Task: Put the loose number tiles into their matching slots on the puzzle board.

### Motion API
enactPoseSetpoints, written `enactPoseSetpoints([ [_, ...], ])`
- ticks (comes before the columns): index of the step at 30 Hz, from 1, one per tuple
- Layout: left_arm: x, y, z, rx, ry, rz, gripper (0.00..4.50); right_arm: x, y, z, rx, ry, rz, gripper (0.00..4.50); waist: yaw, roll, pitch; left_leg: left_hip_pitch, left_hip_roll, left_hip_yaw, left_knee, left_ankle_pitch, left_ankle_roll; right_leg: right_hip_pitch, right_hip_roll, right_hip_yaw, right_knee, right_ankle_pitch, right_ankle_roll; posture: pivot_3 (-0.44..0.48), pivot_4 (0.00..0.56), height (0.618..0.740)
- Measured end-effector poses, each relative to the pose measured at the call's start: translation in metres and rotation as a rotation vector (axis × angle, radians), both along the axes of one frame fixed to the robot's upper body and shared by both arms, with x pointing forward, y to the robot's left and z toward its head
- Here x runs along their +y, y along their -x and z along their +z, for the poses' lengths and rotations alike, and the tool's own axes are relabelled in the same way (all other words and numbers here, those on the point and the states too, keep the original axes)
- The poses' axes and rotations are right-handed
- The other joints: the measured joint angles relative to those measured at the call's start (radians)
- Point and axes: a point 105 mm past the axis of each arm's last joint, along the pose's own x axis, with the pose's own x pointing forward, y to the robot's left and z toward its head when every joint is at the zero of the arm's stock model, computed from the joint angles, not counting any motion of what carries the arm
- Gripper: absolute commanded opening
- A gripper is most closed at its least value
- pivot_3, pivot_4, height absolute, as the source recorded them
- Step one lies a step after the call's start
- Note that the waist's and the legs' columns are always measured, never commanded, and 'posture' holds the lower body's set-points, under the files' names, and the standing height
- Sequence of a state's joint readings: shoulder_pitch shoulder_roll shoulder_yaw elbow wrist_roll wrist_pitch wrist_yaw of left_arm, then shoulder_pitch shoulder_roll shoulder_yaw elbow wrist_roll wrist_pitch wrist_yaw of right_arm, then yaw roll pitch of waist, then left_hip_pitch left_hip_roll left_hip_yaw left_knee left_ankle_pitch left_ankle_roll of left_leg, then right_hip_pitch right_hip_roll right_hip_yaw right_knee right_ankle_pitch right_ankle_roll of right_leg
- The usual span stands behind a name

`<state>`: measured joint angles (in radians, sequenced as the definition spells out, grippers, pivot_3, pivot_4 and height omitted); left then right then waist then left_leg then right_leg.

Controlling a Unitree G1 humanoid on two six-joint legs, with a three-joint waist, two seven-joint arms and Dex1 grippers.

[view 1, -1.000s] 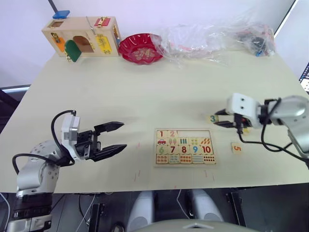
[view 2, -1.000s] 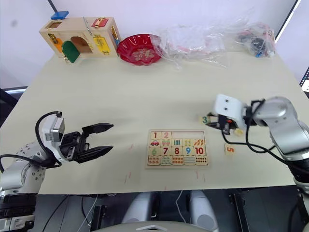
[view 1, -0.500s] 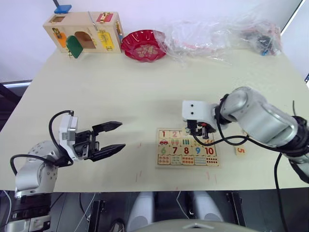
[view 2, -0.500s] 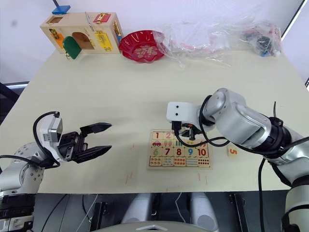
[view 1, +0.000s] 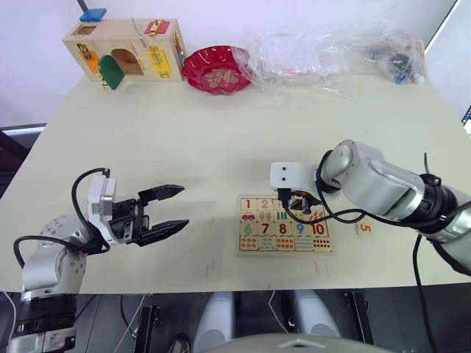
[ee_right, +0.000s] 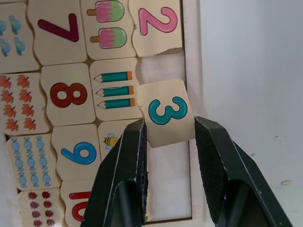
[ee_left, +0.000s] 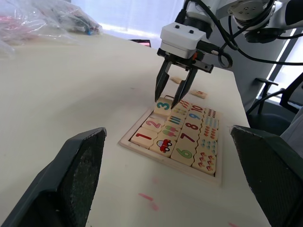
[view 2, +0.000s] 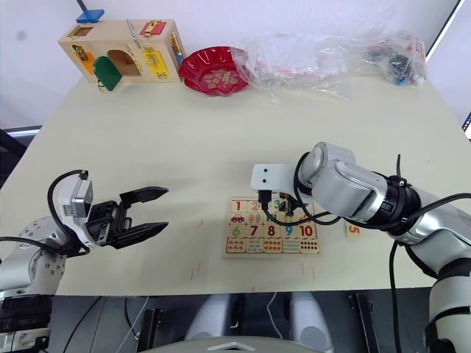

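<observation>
The puzzle board point(view 1: 241, 248) lies near the table's front edge. Tiles 1 point(view 1: 248, 204) and 2 point(view 1: 264, 204) sit in its top row. Right of them, the slots point(ee_right: 166, 67) show bare pale wood. My right gripper point(view 1: 294, 205) is over that strip, shut on the teal 3 tile point(ee_right: 168, 112), which hangs tilted just above the slot beside the 2. A loose 5 tile point(view 1: 363, 229) lies on the table right of the board. My left gripper point(view 1: 176, 208) is open and empty, well left of the board.
A wooden latch box point(view 1: 125, 50), a red bowl point(view 1: 215, 71) and crumpled clear plastic bags point(view 1: 324, 51) line the far edge of the table. Another small tile point(ee_left: 176, 80) lies on the table beyond the 5 tile.
My right gripper has carried the 3 tile from the table right of the board to over the board's top row. The left arm has stayed put.
</observation>
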<state>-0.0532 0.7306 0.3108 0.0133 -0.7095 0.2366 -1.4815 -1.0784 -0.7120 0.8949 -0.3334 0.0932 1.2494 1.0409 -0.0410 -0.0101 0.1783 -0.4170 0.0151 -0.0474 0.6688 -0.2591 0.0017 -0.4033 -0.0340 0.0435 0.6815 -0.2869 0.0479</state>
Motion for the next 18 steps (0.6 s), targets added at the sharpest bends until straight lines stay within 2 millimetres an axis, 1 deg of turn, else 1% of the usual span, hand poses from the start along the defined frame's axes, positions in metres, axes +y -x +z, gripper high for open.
enactPoseSetpoints([
  [9,0.001,0.000,0.000,0.002,-0.006,0.001,4.50,0.005,-0.002,-0.002,0.003,-0.012,-0.023,0.92,-0.003,0.000,0.000,0.001,0.000,0.000,0.000,0.000,0.000,0.000,0.000,0.000,0.003,0.000,0.000,0.000,0.150,0.740],
  [15,0.002,0.001,-0.001,0.008,-0.008,0.003,4.50,0.009,-0.004,-0.003,0.004,-0.025,-0.044,0.92,-0.004,0.000,0.000,0.003,0.000,0.001,0.002,0.000,0.000,-0.002,0.000,-0.001,0.010,0.000,-0.001,0.000,0.150,0.740],
  [18,0.002,0.001,-0.002,0.013,-0.008,0.005,4.50,0.014,-0.005,-0.003,0.009,-0.045,-0.055,0.92,-0.004,0.000,0.000,0.003,0.000,0.002,0.002,0.001,-0.001,-0.004,0.000,-0.001,0.013,0.000,-0.001,0.000,0.150,0.740],
])
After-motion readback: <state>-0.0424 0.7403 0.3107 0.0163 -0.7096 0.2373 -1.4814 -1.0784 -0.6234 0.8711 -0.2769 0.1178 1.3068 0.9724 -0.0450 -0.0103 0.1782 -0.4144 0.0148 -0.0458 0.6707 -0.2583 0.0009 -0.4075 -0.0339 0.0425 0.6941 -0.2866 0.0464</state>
